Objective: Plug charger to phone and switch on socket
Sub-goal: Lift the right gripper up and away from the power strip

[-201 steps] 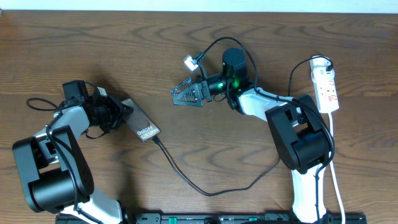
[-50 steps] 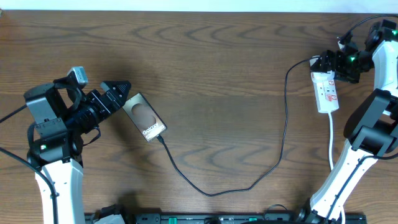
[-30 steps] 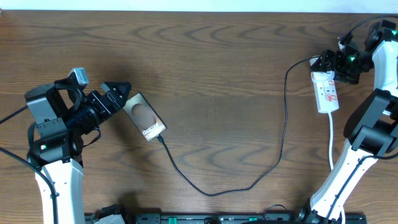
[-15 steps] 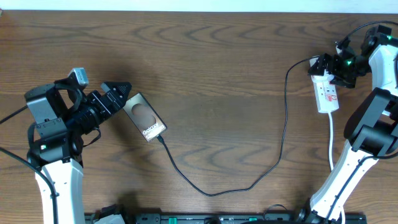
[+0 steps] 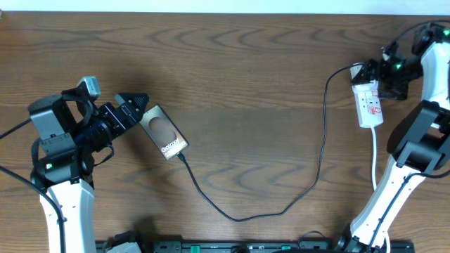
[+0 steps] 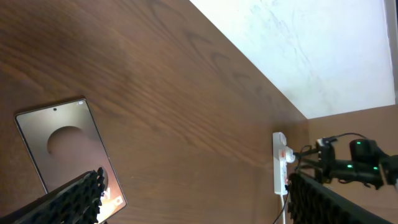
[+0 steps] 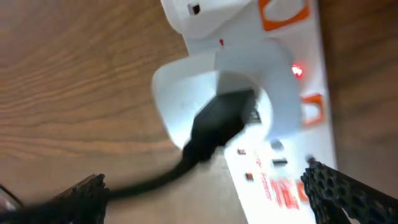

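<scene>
My right gripper (image 7: pixel 205 179), jaws apart, over elongated white power strip (image 5: pixel 368 100), upper right; skewed press could unseat white plug (image 7: pixel 205 93).

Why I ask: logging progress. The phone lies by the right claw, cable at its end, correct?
No. The phone lies by the left claw, not the right, cable at its end. The overhead view shows it.

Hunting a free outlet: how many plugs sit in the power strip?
2: a white adapter, black charger cable attached, and another white plug without a cable, at the far end of the power strip, by the right gripper, which may hide more.
</scene>
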Robot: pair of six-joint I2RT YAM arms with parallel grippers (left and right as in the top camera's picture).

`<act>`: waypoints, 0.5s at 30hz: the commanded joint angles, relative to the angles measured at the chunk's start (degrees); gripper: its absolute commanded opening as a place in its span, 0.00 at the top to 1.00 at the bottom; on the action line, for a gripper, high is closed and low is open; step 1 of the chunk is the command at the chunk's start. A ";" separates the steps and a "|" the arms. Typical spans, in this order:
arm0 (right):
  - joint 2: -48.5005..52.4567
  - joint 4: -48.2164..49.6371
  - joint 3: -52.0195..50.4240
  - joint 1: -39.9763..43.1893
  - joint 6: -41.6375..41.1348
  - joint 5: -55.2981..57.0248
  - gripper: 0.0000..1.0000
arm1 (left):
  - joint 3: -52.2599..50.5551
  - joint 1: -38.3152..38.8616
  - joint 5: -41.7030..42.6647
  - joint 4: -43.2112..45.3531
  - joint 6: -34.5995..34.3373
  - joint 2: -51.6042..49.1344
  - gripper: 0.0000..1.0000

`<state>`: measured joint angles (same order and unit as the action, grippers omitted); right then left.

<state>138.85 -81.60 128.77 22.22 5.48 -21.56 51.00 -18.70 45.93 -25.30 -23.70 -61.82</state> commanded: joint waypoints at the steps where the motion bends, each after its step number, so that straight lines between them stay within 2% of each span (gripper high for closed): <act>1: 0.13 -3.63 6.69 1.16 -0.74 0.70 0.01 | -0.11 -0.17 -0.50 0.02 1.20 -0.31 0.08; 6: 0.13 -9.92 13.75 1.90 -0.79 0.68 0.01 | -0.11 -0.17 -0.50 0.00 1.20 -0.31 0.07; 11: -0.20 -15.74 23.98 1.84 -2.69 0.92 0.07 | -0.11 -0.17 -0.50 0.02 1.18 -0.31 0.08; 15: -4.79 -15.74 24.98 1.27 -4.85 2.67 0.06 | -0.11 -0.17 -0.50 -0.02 1.18 -0.31 0.08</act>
<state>138.52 -97.03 152.38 23.88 3.03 -20.45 51.00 -18.70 45.93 -25.34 -23.70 -62.04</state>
